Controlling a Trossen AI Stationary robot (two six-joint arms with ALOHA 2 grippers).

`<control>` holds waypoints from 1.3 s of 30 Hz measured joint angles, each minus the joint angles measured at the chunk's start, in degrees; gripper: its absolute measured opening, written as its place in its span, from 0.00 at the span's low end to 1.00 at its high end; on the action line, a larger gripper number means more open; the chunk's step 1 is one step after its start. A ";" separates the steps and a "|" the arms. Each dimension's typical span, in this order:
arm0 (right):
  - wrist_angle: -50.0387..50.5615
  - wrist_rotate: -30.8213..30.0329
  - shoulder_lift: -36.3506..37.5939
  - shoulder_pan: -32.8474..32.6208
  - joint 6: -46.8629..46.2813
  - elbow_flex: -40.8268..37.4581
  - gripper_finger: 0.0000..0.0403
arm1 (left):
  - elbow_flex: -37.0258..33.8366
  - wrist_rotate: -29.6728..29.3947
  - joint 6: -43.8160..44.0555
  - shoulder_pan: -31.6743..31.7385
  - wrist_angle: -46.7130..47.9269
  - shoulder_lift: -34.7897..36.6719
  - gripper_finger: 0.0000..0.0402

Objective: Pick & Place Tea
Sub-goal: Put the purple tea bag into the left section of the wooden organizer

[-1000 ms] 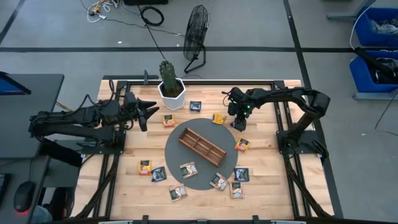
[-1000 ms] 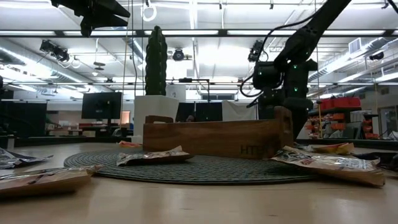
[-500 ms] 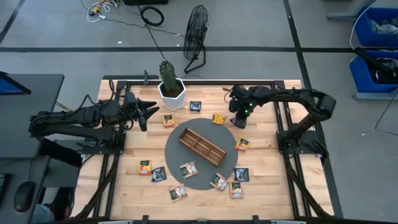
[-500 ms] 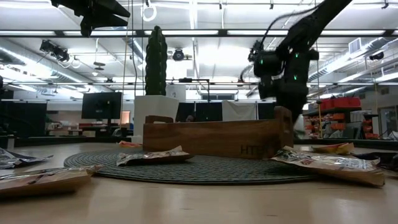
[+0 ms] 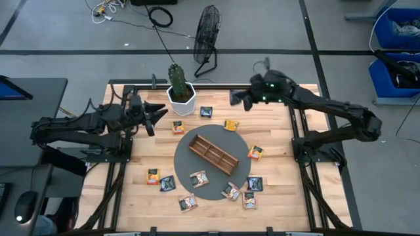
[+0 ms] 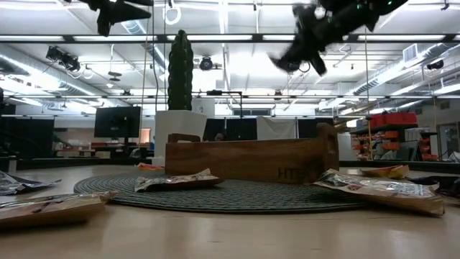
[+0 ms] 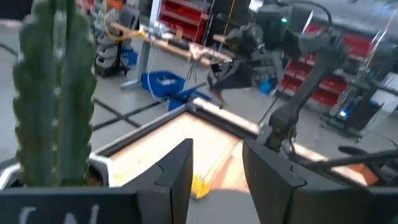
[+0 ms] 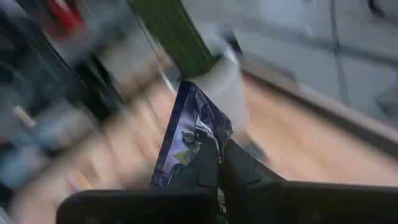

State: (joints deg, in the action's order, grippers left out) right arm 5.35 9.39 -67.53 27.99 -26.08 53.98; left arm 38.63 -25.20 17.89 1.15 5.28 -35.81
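My right gripper is clenched on a dark blue tea packet, lifted high in the upper middle of the high view, right of the cactus and above the wooden tray, while my left gripper waits spread apart at centre left.

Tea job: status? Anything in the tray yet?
Done: nothing that shows; the tray looks empty from above.
In hand: the right gripper is shut on a dark packet, raised over the far edge of the table near the cactus.
Left: about a dozen packets lie loose around the tray, such as an orange one. The left gripper waits open by the cactus.
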 joint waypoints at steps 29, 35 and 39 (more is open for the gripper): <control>-41.38 -28.44 -4.22 -19.34 -7.76 -0.02 0.00 | 3.61 0.53 -24.25 0.68 -64.98 -38.73 0.36; -45.20 -28.52 -7.19 -19.87 -8.46 -0.02 0.00 | 12.46 2.64 -30.05 0.68 -63.30 -45.42 0.36; -47.31 -28.99 -7.57 -19.87 -9.10 -0.02 0.00 | 17.70 2.62 -33.99 0.68 -59.32 -49.00 0.36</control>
State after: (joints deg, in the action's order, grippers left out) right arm -41.96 -19.60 -75.10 8.12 -35.19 53.95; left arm 56.33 -22.59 -16.10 1.83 -54.04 -84.81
